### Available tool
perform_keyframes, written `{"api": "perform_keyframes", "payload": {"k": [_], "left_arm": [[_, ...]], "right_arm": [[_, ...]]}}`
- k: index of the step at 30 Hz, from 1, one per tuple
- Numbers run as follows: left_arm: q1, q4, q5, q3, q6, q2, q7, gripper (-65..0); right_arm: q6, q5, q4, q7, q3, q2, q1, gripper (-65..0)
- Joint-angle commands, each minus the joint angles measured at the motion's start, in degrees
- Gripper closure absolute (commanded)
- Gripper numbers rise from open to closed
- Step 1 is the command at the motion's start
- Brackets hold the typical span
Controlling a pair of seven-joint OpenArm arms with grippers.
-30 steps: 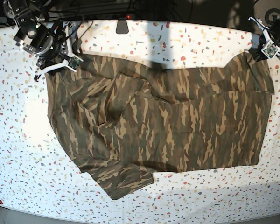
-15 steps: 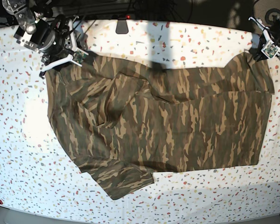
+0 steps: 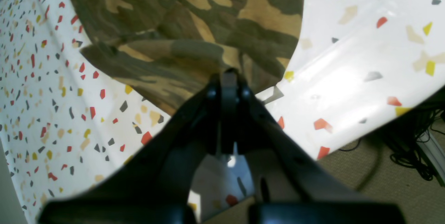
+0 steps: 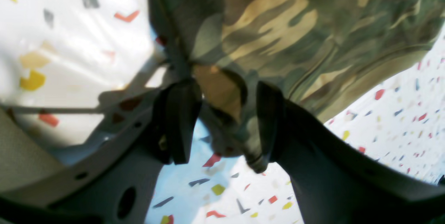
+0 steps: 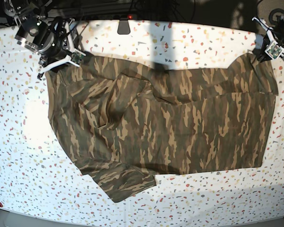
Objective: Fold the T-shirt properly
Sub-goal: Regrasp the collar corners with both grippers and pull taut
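The base camera is looking straight down from high above, taking in the whole speckled table (image 5: 19, 156) and the T-shirt (image 5: 161, 123) spread on it. The left wrist camera is sitting just behind its fingers (image 3: 227, 78), very near, facing along them onto a shirt corner and the table edge; this corner is appearing at the upper right of the base frame. The right wrist camera is also looking past its fingers (image 4: 180, 119) from very near, at the shirt corner in the base frame's upper left.
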Motion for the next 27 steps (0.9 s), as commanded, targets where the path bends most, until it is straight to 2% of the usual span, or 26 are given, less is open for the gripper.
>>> {"api": "perform_keyframes", "payload": {"k": [1,13,19,20,22,25,27], "left_arm": [[-0.02,0.70,-0.46,-0.57,0.35,-0.98,-1.51,0.0],[-0.02,0.70,-0.44,-0.57,0.35,-0.98,-1.44,0.0],[-0.02,0.70,-0.46,-0.57,0.35,-0.98,-1.27,0.0],[-0.02,0.70,-0.46,-0.57,0.35,-0.98,-1.29,0.0],[0.00,0.70,-0.46,-0.57,0.35,-0.98,-1.29,0.0],[0.00,0.70,-0.46,-0.57,0.35,-0.98,-1.31,0.0],[0.00,0.70,-0.48,-0.57,0.35,-0.98,-1.31,0.0]], "right_arm": [[-0.31,-0.24,0.79,0.39,0.35,0.81,0.57,-29.2],[-0.33,-1.66,-0.87,-0.13,0.35,0.81,1.38,-28.5],[-0.31,-1.64,-2.23,-3.45,0.35,0.81,1.40,-15.9],[-0.70,-1.66,-2.23,-3.69,0.35,0.83,1.40,-11.2],[-3.69,-1.66,-2.23,-3.65,0.35,0.83,1.38,0.0],[-9.05,-1.66,-2.12,-1.99,0.37,0.83,1.38,0.0],[-10.03,-1.64,-1.68,-1.03,0.90,0.83,1.25,0.0]]}}
